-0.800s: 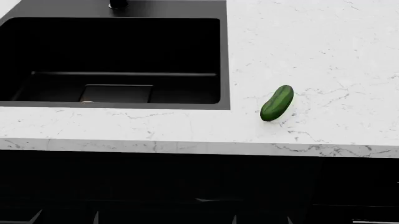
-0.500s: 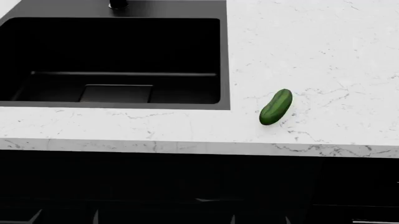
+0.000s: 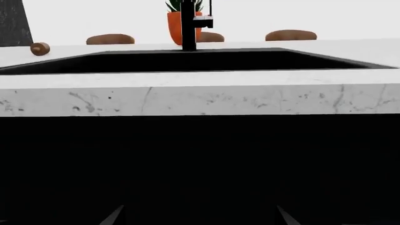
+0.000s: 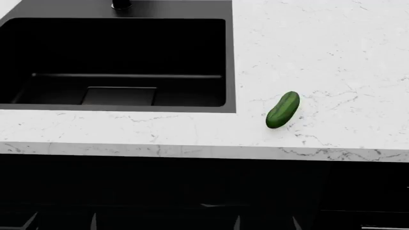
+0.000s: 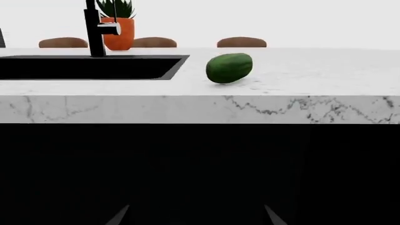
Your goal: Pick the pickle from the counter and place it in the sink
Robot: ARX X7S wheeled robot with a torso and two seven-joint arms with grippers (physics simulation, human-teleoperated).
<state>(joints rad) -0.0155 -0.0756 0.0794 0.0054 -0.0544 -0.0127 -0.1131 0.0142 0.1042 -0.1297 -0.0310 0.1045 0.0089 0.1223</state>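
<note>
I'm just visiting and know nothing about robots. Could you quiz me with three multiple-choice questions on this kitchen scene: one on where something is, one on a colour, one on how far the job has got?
1. Where does the small dark green glossy pickle lie?
A. In the basin
B. On the white marble-look counter, beside the sink and apart from it
C. On the floor

2. What colour is the deep rectangular sink?
A. Matte black
B. Steel grey
C. White

3. What is the state of the pickle?
A. Held by jaws
B. Resting in the sink
C. Lying untouched on the counter

Answers:
1 B: the head view shows it on marble, off the sink's edge.
2 A: basin and rim are black.
3 C: nothing touches it in any view.
</note>
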